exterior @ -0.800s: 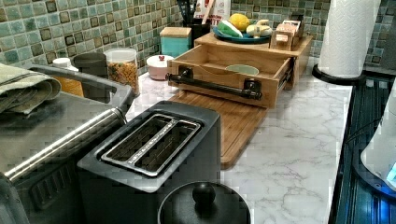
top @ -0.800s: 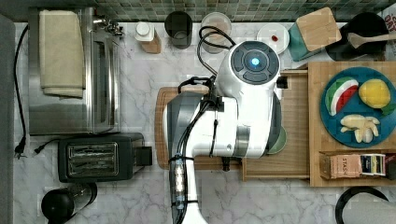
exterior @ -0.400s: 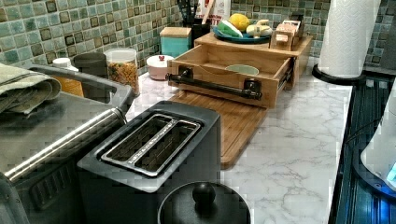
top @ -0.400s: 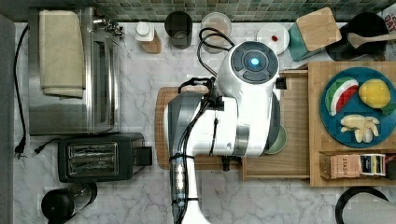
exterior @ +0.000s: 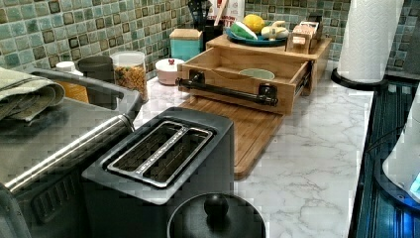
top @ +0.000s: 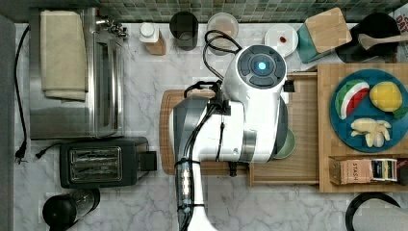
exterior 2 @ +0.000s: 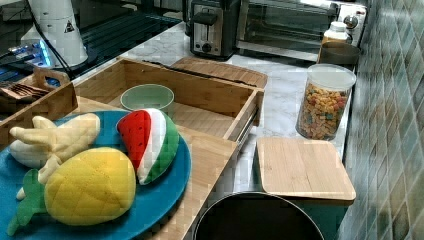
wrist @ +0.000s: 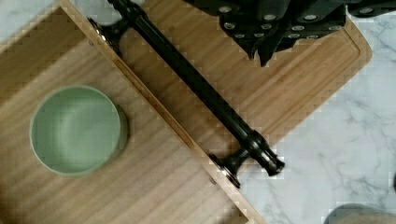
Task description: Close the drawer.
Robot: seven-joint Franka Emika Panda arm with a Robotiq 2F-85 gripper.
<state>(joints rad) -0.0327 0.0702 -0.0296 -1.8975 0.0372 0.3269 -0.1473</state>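
Note:
The light-wood drawer (top: 303,120) stands pulled out from under the wooden shelf (top: 325,82), over a bamboo cutting board (top: 166,130). Its long black bar handle (wrist: 201,88) crosses the front panel (exterior: 237,99). A green bowl (wrist: 74,128) sits inside the drawer (exterior 2: 200,90). In the wrist view my gripper (wrist: 262,53) hangs over the cutting board (wrist: 289,79), on the outer side of the handle and apart from it, fingers together with nothing between them. In the top view the white arm (top: 240,120) covers most of the drawer front.
A black toaster (top: 101,161) and a steel toaster oven (top: 72,77) stand at the top view's left. A blue plate of toy fruit (top: 368,110) and a tea box (top: 370,171) rest on the shelf. A cereal jar (exterior 2: 325,102) and a paper towel roll (exterior: 369,39) stand nearby.

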